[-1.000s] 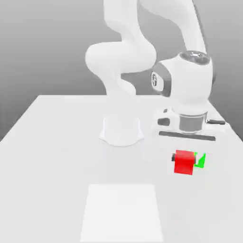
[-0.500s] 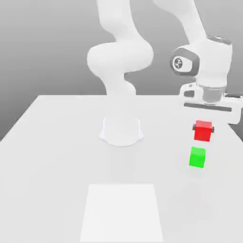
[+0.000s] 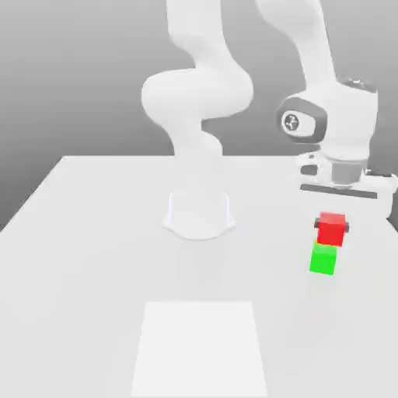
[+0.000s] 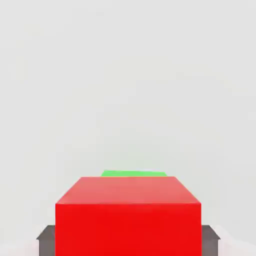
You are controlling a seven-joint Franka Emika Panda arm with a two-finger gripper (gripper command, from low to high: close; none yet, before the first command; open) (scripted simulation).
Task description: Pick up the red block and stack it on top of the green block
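Since a second ago, the small bright red cube (image 3: 331, 229), clamped between the dark fingers of the white arm's two-finger gripper (image 3: 332, 227), has been carried from low beside the small bright green cube (image 3: 323, 259) up and towards the exterior view's right. In the last half second it has been lowered, so that its underside is now seen just above, or touching, the green cube's top; which cannot be told. The white wrist has been turned. The green cube, earlier mostly hidden behind the red one, is now exposed.
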